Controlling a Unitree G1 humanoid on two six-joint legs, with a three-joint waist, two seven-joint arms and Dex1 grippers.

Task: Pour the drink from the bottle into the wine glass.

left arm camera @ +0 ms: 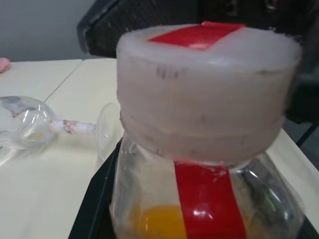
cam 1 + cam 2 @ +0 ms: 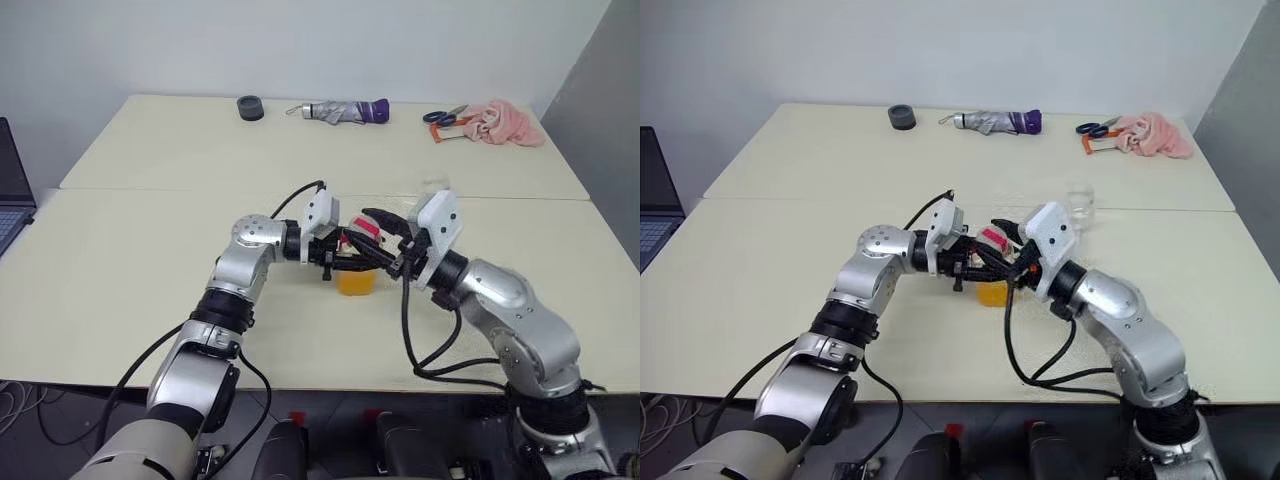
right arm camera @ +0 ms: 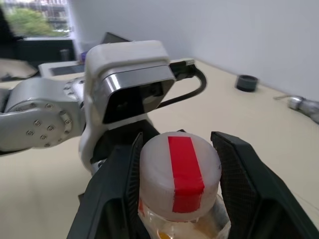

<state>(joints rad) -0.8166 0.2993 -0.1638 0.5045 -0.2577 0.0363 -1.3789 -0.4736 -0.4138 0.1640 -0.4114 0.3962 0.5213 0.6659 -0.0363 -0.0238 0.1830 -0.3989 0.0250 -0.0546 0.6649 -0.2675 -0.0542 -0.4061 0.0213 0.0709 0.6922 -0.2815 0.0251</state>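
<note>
The bottle is small and clear, with a red label stripe and a wide pale cap that has a red strip over it. It is held just above the middle of the table. The orange drink fills its lower part. My left gripper is shut on the bottle's body from the left. My right gripper comes in from the right, and its two black fingers press against both sides of the cap. The wine glass lies on its side on the table beyond the grippers; its bowl holds nothing.
Along the far table edge lie a black round object, a folded grey and purple umbrella, scissors and a pink cloth. A laptop sits at the far left. A seam joins the two tabletops.
</note>
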